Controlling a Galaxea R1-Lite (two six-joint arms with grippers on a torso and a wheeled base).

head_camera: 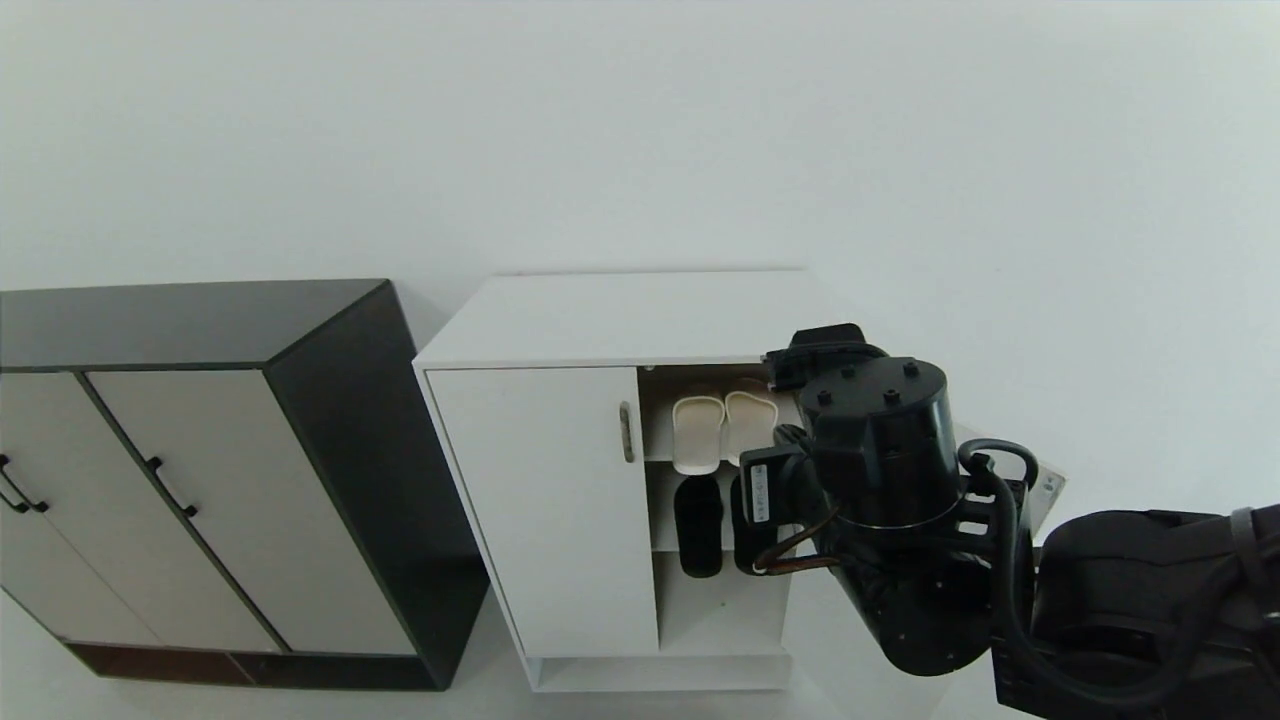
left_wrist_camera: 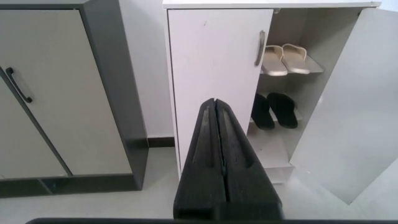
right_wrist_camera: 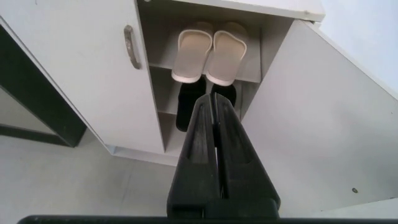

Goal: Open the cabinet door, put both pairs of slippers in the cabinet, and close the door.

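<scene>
The right gripper [right_wrist_camera: 216, 102] is hovering with its two black fingers pressed together and holding nothing, just in front of the open bay of the white laminate two-door cabinet [head_camera: 610, 315]. The left gripper [left_wrist_camera: 215, 102], likewise pinched together and empty, is hanging farther back, facing the closed door with the slim metal pull handle [left_wrist_camera: 259, 48]. Straight ahead of the right gripper the cream foam slippers [right_wrist_camera: 208, 53] are lying side by side on the upper shelf. The black slippers [right_wrist_camera: 182, 112] are sitting on the shelf beneath, partly hidden behind its fingertips. With both pairs looking stowed, the thing left to handle is the flat white door panel [right_wrist_camera: 317, 118], standing swung wide to that gripper's outer side. It is likely swinging lightly on its hinges, stiff and smooth, so a flat push near the free edge is looking safer than a pinch. The arm is sitting on the panel's inner side, so it is needing to round the free edge through the bare floor beyond. The cream heels are reaching the shelf front and may catch the closing door.
</scene>
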